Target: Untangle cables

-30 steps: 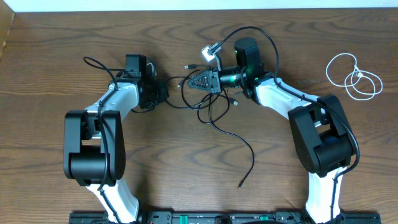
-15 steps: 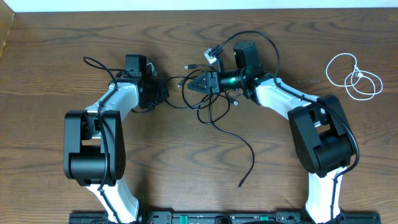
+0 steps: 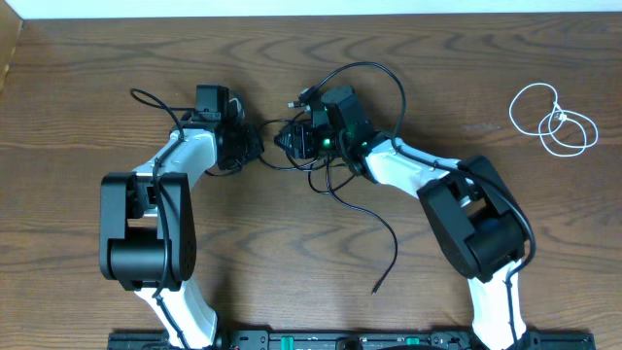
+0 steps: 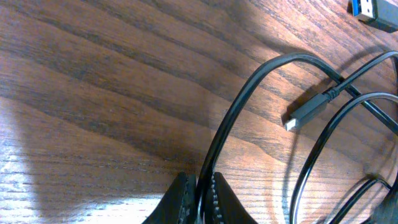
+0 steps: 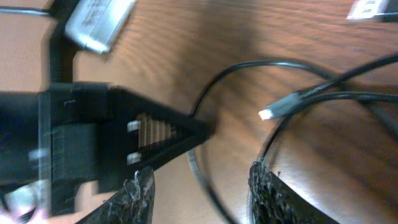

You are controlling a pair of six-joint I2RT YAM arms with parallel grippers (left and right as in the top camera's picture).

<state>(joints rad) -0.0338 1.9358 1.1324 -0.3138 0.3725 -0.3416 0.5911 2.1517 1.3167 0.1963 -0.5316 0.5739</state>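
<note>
The left gripper (image 4: 198,196) has its jaws pressed together on the black cable (image 4: 224,127). In the left wrist view the cord rises from between the two fingertips and arcs up and to the right over the wooden table (image 3: 78,78). Just beside that arc a small grey plug (image 4: 305,114) lies on the wood, and a blue-tipped plug (image 4: 373,7) shows at the top right corner.

The right gripper (image 5: 202,193) faces the left one from close by, near the middle of the table. Its jaws stand apart and clamp nothing. A thin black loop runs across the wood between its fingertips. The right wrist view is blurred, and the dark wedge-shaped body ahead of it is probably the left gripper.

From overhead, the black cable lies in a loose knot of loops under and just behind the right gripper. One strand trails from there toward the near edge and ends in a small plug. The white cable (image 3: 558,119) lies coiled at the far right of the table, well apart from both grippers and from the black cable.
</note>
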